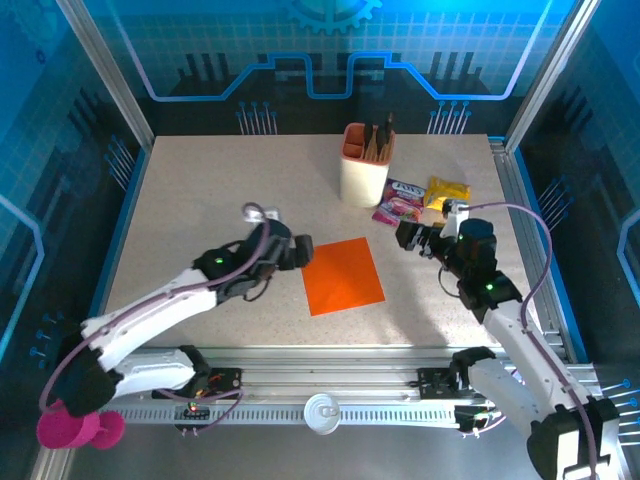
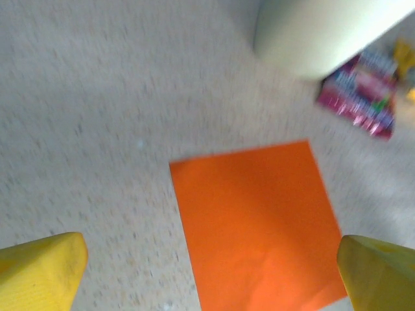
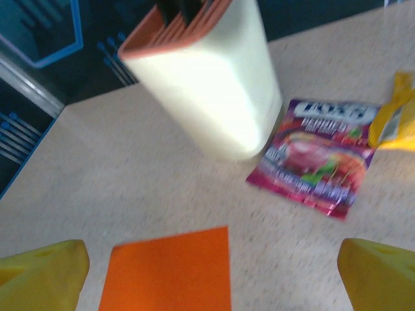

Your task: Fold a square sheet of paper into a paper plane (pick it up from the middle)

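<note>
The square sheet of paper (image 1: 343, 276) lies flat on the desk (image 1: 200, 200), near the middle and a bit closer to the near edge. It has no folds yet, so there is no paper plane so far. Nothing lies on it, so I think it is easy to reach from both sides.

The left arm (image 1: 170, 300) comes in from the near left corner. The left jaws are wide open and hold nothing. They are just beside the left edge of the paper and point at it. In the left wrist view the yellow fingertips (image 2: 39, 269) stand far apart, with the orange paper lying ahead between them. I think they are open like this so they can go down over the paper.

The right arm (image 1: 515, 335) comes in from the near right corner. The right jaws are wide open too, and empty. They are near the far right corner of the paper, close to the pink snack packet (image 1: 400, 203).

The pen cup (image 1: 365, 165) and the yellow snack packet (image 1: 447, 192) sit nearer the far edge, apart from the paper, so they are out of the way.
</note>
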Available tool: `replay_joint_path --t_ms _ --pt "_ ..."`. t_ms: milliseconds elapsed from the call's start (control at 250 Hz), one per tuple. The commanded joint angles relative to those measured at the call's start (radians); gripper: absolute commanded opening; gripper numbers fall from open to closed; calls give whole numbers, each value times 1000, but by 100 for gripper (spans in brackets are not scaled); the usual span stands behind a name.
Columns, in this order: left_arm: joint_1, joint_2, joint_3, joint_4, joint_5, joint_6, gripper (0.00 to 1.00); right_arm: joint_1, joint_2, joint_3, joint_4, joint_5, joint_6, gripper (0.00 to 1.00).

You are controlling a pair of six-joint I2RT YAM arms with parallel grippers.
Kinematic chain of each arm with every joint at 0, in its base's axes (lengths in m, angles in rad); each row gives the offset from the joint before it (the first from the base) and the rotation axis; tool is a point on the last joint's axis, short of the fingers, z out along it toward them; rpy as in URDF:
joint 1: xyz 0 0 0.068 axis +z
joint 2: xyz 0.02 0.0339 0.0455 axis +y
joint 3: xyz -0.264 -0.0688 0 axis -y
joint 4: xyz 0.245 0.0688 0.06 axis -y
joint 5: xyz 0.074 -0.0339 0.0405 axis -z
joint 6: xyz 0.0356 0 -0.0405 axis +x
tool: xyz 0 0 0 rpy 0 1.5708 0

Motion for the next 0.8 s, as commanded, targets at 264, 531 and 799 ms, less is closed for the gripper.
replay_joint_path --t_ms 264,531,799 --pt "-141 491 364 -199 -10 -249 100 26 -116 -51 -309 86 114 99" --pt "-142 652 448 -203 135 -280 100 32 -128 -91 -420 55 92 99" --pt "-144 701 454 -183 186 -338 100 32 -153 -120 -427 48 90 99"
